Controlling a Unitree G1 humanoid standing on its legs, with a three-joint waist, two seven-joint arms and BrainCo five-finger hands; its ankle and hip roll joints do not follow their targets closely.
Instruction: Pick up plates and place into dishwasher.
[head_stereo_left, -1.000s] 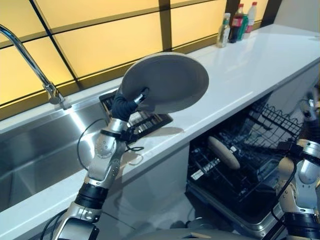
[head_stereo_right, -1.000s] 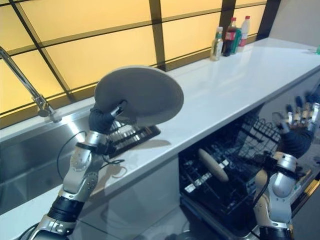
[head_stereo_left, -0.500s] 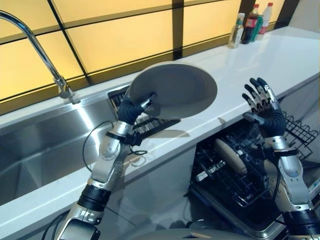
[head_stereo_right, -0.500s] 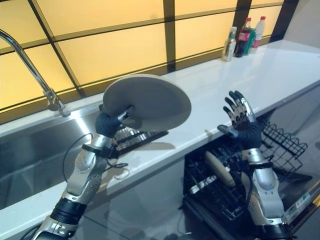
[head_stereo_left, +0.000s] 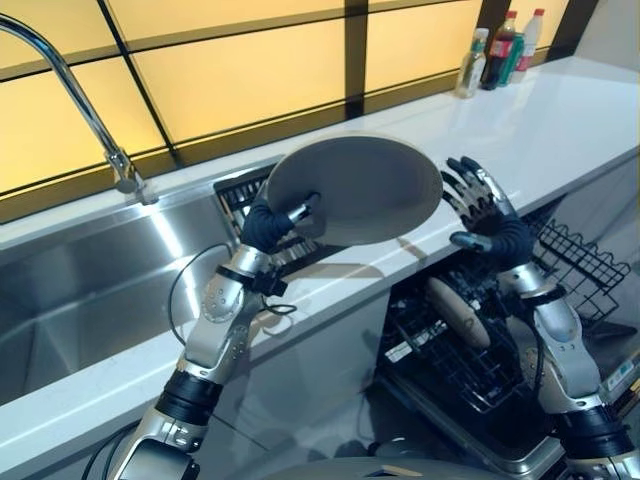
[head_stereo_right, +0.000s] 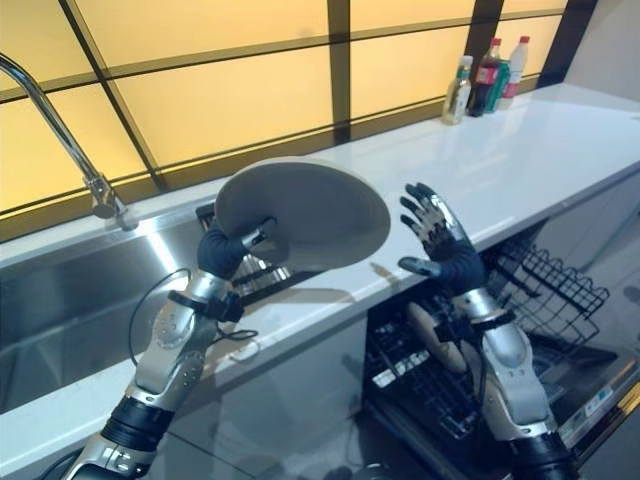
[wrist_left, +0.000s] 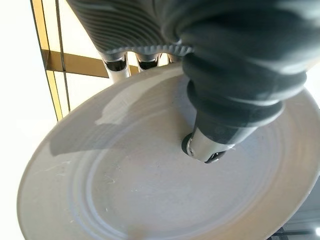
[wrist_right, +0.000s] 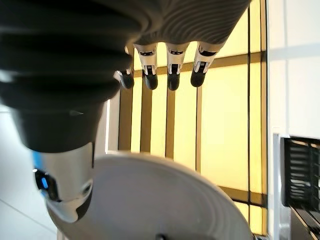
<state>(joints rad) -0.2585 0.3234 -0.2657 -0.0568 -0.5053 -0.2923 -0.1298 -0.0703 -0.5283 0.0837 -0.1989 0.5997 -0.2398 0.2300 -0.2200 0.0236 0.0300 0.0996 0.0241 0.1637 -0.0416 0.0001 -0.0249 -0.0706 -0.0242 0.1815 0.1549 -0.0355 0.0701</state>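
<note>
left hand (head_stereo_left: 268, 222) pinches a round grey plate (head_stereo_left: 355, 188) above the white worktop (head_stereo_left: 520, 120), right hand (head_stereo_left: 485, 212) spread open beside it; one pale plate (head_stereo_left: 452, 310) already sits in the open black dishwasher rack (head_stereo_left: 470, 350), this one still to go.

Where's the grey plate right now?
The grey plate is held up by the left hand above the counter edge, the open right hand beside it.
</note>
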